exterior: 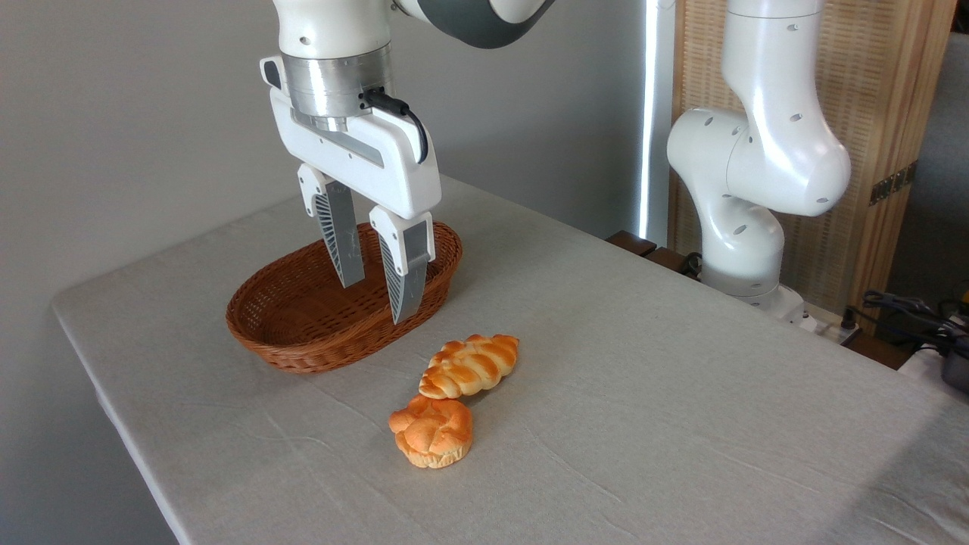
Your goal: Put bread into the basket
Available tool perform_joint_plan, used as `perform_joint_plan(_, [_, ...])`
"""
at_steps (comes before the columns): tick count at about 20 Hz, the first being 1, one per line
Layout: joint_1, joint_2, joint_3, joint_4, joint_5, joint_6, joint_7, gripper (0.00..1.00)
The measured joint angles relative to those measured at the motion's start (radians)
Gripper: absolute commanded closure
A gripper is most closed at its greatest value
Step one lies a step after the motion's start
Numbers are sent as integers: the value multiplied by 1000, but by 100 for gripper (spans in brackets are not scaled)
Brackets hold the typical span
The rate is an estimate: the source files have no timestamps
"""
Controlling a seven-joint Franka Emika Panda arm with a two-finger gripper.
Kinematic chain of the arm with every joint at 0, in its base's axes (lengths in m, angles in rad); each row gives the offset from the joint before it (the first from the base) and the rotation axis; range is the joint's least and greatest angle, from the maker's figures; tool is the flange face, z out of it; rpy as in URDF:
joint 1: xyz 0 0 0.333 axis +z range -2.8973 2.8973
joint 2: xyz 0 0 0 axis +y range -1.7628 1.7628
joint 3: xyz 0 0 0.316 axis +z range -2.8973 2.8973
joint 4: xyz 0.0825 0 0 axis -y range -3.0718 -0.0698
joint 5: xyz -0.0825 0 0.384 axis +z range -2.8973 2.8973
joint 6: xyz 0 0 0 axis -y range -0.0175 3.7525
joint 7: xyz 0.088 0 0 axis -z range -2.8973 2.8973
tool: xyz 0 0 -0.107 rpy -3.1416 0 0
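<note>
Bread (470, 366): lay on table (643, 393), touching bun (431, 431), just right of basket (342, 303); long axis ran lower-left to upper-right. Gripper (378, 300): hung over basket, jaws parted, empty; bread lay below and right of them.

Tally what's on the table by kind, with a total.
Bread loaves: 1, the braided loaf
Buns: 1, the round bun
Baskets: 1, the empty wicker basket
Total: 3
</note>
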Motion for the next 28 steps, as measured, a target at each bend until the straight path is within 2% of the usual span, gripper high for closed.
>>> perform_joint_plan(28, [0, 4, -4, -1, 0, -24, 0, 0])
